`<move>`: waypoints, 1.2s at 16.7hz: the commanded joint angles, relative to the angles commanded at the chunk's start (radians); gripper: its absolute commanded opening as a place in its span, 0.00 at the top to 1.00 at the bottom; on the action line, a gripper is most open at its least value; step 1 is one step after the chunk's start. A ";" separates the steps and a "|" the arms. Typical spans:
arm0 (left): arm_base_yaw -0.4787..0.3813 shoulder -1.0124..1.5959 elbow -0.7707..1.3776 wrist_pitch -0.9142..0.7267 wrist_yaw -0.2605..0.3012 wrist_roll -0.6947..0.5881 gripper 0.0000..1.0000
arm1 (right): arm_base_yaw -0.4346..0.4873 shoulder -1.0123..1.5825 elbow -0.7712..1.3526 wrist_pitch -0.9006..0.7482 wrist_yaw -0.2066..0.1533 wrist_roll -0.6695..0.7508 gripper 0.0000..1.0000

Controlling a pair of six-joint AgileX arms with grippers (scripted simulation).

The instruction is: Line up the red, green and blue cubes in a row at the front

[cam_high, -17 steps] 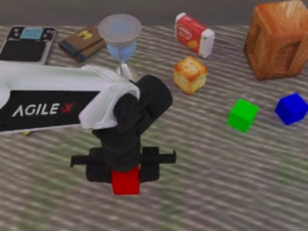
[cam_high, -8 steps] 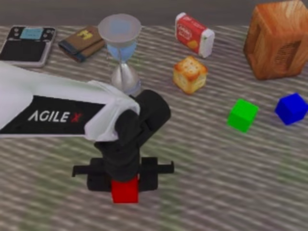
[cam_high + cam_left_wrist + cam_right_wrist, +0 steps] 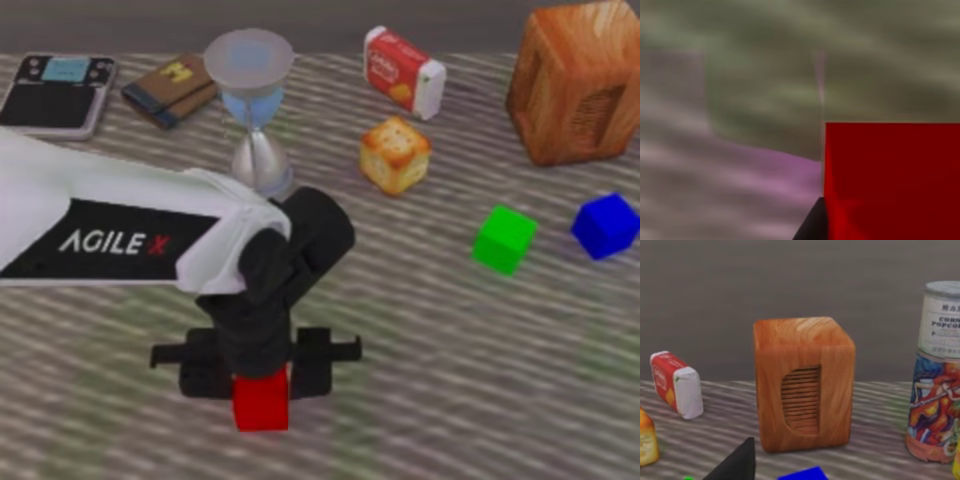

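Red cube (image 3: 261, 404), matte and plain, sits just released between the fingers of the left gripper (image 3: 259, 372) at the front of the streaky woven-looking bench (image 3: 450, 380), left of centre. Green cube (image 3: 504, 239) and blue cube (image 3: 605, 226) lie apart from each other toward the right, near the grainy wooden block (image 3: 578, 80). Right gripper: only a dark tip (image 3: 737, 464) shows, fingers' state untellable.

The left gripper (image 3: 262, 372) has carried the red cube (image 3: 262, 404) frontward.
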 joint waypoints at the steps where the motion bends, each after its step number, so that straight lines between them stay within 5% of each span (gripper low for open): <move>1: 0.000 0.000 0.000 0.000 0.000 0.000 0.17 | 0.000 0.000 0.000 0.000 0.000 0.000 0.00; 4: 0.000 0.000 0.000 0.000 0.000 0.000 0.00 | 0.000 0.000 0.000 0.000 0.000 0.000 0.00; 14: 0.000 -0.008 0.012 -0.017 0.000 0.000 0.00 | 0.000 0.000 0.000 0.000 0.000 0.000 0.00; 20: 0.011 -0.098 0.116 -0.224 0.000 -0.008 0.00 | 0.000 0.000 0.000 0.000 0.000 0.000 0.00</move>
